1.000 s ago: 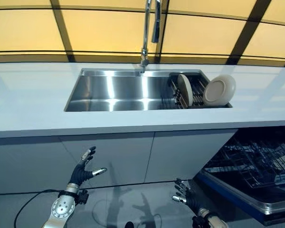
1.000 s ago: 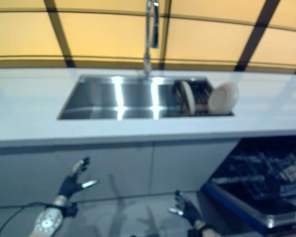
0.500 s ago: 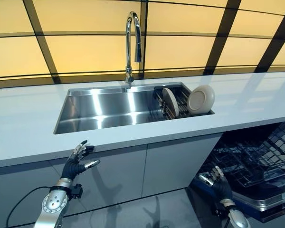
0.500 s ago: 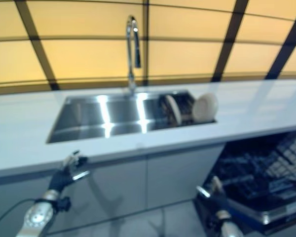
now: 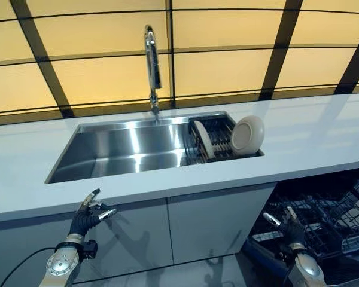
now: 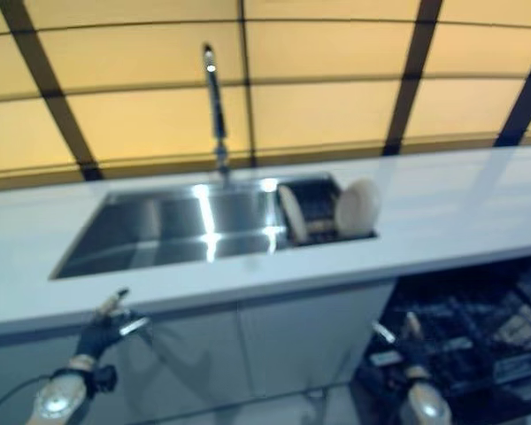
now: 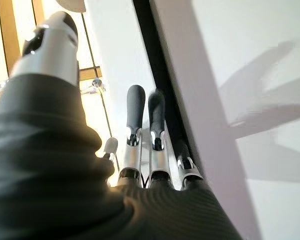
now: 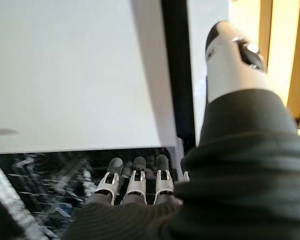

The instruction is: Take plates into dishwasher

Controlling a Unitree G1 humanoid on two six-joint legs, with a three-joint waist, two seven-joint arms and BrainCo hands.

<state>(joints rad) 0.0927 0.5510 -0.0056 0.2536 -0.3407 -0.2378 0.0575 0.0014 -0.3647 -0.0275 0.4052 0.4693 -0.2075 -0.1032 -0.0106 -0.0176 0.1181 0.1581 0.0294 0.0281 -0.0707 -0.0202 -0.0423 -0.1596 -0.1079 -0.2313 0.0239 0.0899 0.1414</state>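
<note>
From the head views, two round cream plates stand on edge in the steel sink's dark rack, above both empty hands, nearer the right hand; left hand low; wrist views show both hands' fingers straight, spread.

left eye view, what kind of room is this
Most likely a kitchen: a steel sink with a tall faucet set in a white counter, plates in the sink's rack, an open dishwasher below.
</note>
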